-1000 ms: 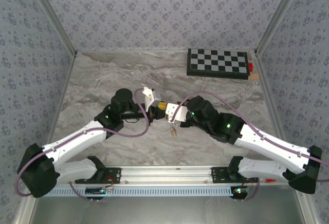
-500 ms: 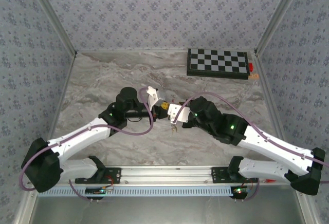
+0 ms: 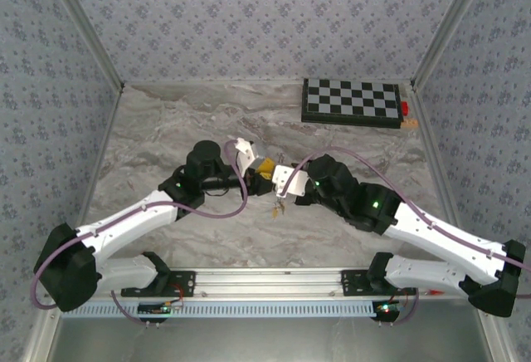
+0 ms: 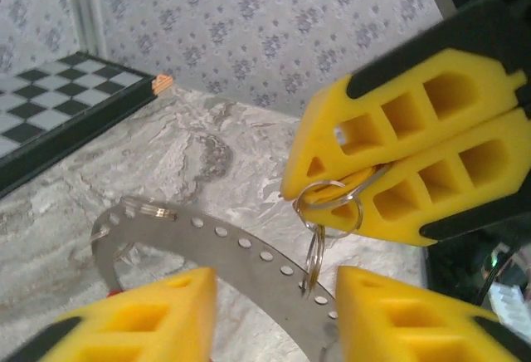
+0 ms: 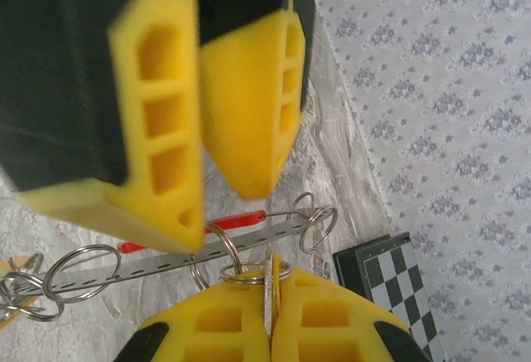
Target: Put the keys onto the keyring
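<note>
Light: bright, even — soft shadows | Focus: wrist views blurred up close

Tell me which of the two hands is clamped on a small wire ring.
The right hand: its fingers press together on the small wire ring, while the left hand's fingers stand apart, gripping nothing.

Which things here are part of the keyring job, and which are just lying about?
Job: keyring; keys; small ring pinched by right gripper; left gripper, open.
Lying about: chessboard; red bit; orange bit.
</note>
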`<act>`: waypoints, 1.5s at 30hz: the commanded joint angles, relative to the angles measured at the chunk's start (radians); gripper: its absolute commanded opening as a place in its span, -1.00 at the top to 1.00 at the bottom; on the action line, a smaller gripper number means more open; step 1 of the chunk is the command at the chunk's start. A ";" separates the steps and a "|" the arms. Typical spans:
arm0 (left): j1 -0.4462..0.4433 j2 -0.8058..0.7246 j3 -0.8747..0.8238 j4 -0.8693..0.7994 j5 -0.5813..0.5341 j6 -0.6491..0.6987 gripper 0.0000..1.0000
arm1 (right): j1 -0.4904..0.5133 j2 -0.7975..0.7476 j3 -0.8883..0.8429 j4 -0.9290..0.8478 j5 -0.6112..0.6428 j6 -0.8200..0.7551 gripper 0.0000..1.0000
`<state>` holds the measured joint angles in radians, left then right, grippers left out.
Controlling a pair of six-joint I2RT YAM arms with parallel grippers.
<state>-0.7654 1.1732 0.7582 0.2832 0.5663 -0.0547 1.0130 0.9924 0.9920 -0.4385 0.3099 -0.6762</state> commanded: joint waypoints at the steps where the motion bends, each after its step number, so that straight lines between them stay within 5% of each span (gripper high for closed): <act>1: 0.015 -0.059 -0.010 0.033 -0.062 -0.028 -0.06 | -0.030 -0.004 0.026 0.006 -0.011 0.047 1.00; 13: 0.059 -0.284 -0.124 0.053 -0.384 -0.150 -0.99 | -0.176 0.175 0.071 0.120 -0.131 0.125 1.00; 29: 0.064 -0.554 -0.269 0.027 -0.710 -0.211 -0.99 | -0.264 0.767 0.531 0.314 -0.205 0.196 1.00; 38: 0.076 -0.655 -0.304 0.009 -0.785 -0.189 -0.99 | -0.294 1.101 0.883 0.265 -0.221 0.248 1.00; 45: 0.084 -0.694 -0.323 0.013 -0.831 -0.192 -0.99 | -0.295 1.124 0.835 0.275 -0.237 0.278 1.00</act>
<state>-0.6888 0.4961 0.4458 0.2874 -0.2256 -0.2523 0.7193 2.1246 1.8423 -0.1776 0.0891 -0.4389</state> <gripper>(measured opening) 0.996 0.042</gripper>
